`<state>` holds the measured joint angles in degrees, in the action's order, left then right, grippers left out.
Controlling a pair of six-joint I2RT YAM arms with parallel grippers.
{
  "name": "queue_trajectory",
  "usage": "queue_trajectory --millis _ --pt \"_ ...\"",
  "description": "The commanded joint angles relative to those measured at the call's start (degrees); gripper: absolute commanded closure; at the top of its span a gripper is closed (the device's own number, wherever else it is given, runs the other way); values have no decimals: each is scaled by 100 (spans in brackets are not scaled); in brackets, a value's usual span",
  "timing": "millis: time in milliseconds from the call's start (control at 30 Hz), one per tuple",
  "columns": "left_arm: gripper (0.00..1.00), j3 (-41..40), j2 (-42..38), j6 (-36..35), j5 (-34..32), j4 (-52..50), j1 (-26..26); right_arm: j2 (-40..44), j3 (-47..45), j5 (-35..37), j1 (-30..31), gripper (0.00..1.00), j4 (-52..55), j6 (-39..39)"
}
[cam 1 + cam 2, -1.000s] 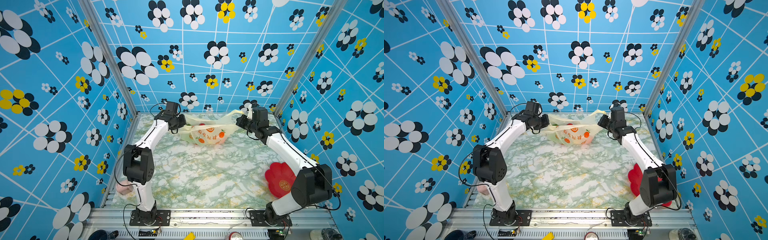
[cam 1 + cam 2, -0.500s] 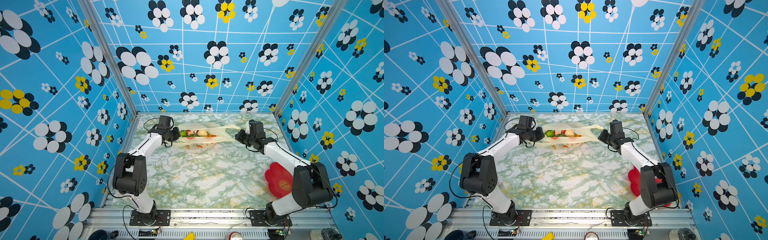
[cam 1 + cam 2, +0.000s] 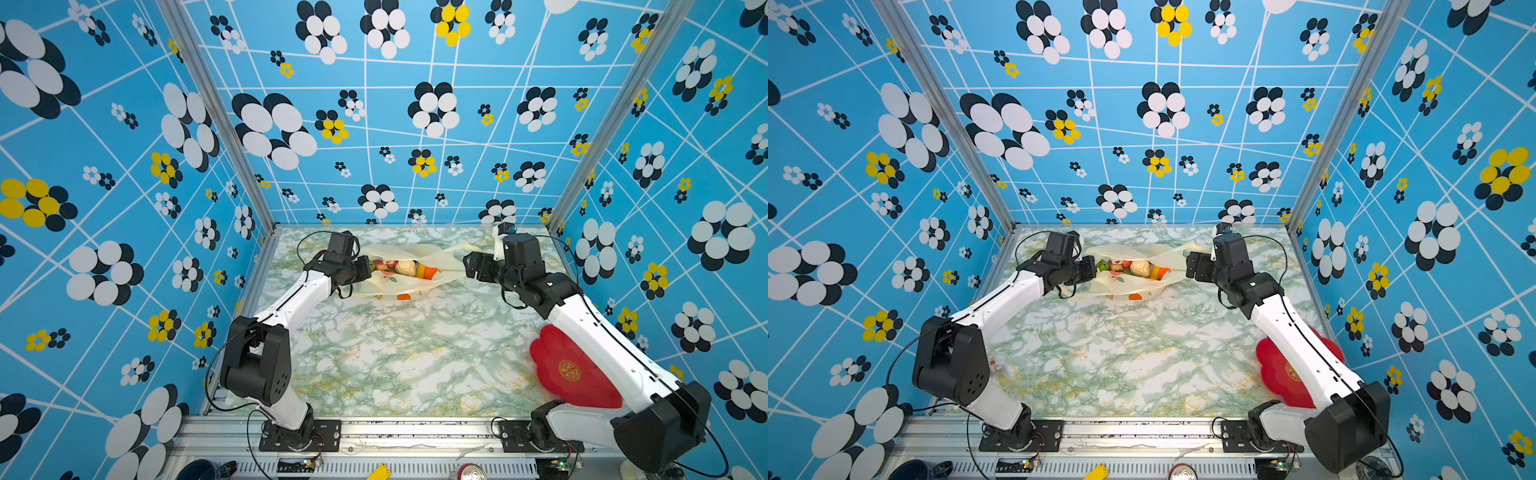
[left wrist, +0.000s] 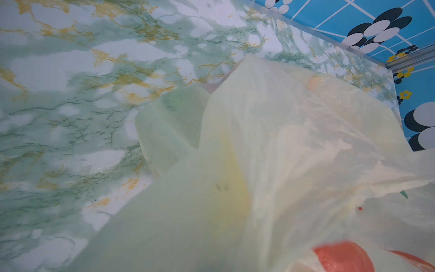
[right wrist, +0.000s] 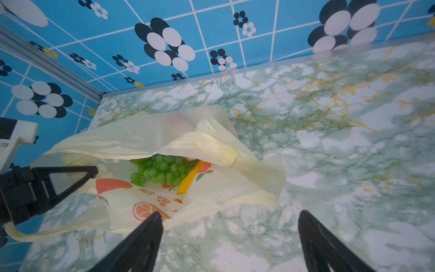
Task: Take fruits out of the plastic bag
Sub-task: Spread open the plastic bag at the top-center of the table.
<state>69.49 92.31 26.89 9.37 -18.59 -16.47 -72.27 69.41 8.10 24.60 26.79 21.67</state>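
One plastic bag [image 5: 141, 136] beside right pincer [image 5: 229, 217].

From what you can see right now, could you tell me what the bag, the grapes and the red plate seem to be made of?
The plastic bag: thin, translucent pale-yellow film, wrinkled, colours showing through. The green grape bunch: probably moulded plastic or rubber, evenly glossy berries. The red plate: seemingly rigid smooth plastic; too far to be sure.
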Motion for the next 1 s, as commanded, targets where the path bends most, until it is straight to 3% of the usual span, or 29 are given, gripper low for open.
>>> queue_trajectory --millis 0,100,267,500,633,800,967 --pt "100 -153 -149 -236 -131 20 -95 143 373 1069 508 8 957 -559" --pt "100 -164 -149 -279 -145 22 -131 -61 656 1131 1049 9 993 -632" --pt "100 -177 -150 -302 -136 15 -180 -1189 1124 884 1422 9 781 -681" --pt "100 -346 -272 -311 -161 53 -185 -2913 2171 1045 1349 9 966 -863" --pt "100 -404 -292 -277 -110 82 -188 -3778 2991 1466 1291 3 1210 -1239" --pt "100 -367 -304 -290 -14 31 -184 -4491 3571 2151 1174 1 1290 -1504" --pt "100 -419 -385 -301 -18 9 -186 -5126 4314 2138 882 5 1451 -1598"
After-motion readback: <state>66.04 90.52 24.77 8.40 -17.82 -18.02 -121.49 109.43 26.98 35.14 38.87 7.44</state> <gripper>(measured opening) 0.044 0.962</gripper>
